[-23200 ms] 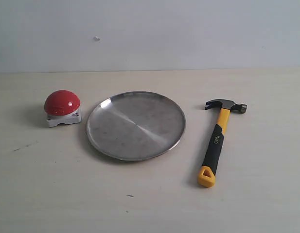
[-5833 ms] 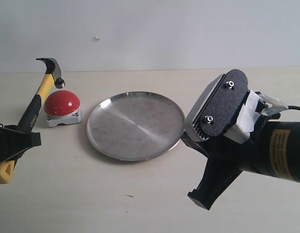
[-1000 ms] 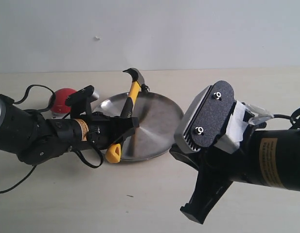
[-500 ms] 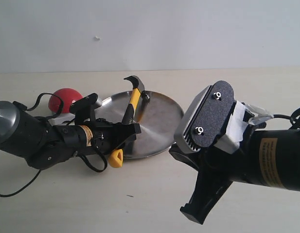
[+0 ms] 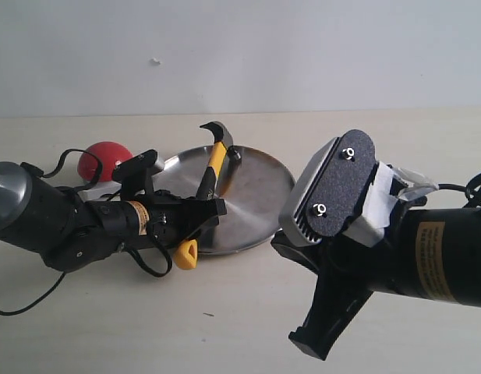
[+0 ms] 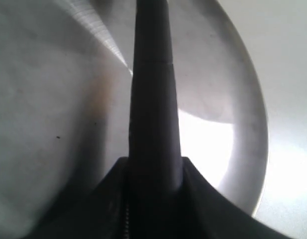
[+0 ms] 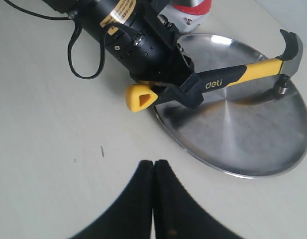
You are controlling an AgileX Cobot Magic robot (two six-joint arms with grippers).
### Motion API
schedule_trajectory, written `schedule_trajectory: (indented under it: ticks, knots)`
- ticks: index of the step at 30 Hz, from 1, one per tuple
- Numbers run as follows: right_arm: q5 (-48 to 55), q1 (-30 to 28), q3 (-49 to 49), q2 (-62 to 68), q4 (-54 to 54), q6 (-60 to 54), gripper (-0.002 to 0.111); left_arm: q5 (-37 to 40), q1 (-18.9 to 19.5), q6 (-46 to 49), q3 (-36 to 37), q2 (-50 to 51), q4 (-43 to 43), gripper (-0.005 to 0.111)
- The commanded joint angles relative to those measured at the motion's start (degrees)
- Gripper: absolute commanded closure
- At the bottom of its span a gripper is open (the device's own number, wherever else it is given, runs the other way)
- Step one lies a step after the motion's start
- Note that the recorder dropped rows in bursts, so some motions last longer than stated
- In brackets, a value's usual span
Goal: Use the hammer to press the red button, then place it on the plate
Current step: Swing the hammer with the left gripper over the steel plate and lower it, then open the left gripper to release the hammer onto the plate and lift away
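My left gripper [image 5: 206, 207] is shut on the black grip of the hammer [image 5: 213, 160]. The hammer slants over the silver plate [image 5: 259, 199], its dark head [image 5: 219, 132] by the far rim and its yellow loop [image 5: 185, 253] past the near rim. In the right wrist view the hammer [image 7: 228, 79] has its striking face turned down, close to the plate [image 7: 243, 144]; I cannot tell whether it touches. The left wrist view shows the dark handle [image 6: 151, 99] rising from the left gripper [image 6: 153, 172] over the plate [image 6: 44, 124]. The red button [image 5: 101, 160] sits behind my left arm. My right gripper [image 7: 153, 164] is shut and empty.
My right arm's bulky wrist and camera housing [image 5: 341, 195] hang over the table to the right of the plate. A black cable [image 5: 49, 160] loops off my left arm near the button. Bare table [image 7: 53, 164] lies under the right gripper.
Over the last second my left arm held the hammer still over the plate. The right arm stayed still.
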Motion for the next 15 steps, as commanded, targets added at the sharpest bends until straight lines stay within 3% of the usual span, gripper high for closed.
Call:
schedule_trajectory:
  ticks: [1, 6, 12, 15]
  knots:
    - [-0.3, -0.4, 0.1, 0.1, -0.3, -0.2, 0.108, -3.5, -0.2, 0.8, -0.8, -0.6, 0.2, 0.107]
    - [-0.3, -0.4, 0.1, 0.1, -0.3, -0.2, 0.108, -3.5, -0.2, 0.5, -0.8, -0.6, 0.1, 0.104]
    - [-0.1, -0.4, 0.1, 0.1, -0.3, -0.2, 0.108, -3.5, -0.2, 0.5, -0.8, -0.6, 0.3, 0.075]
    - [-0.1, -0.4, 0.1, 0.1, -0.3, -0.2, 0.108, -3.5, -0.2, 0.5, -0.8, -0.6, 0.3, 0.066]
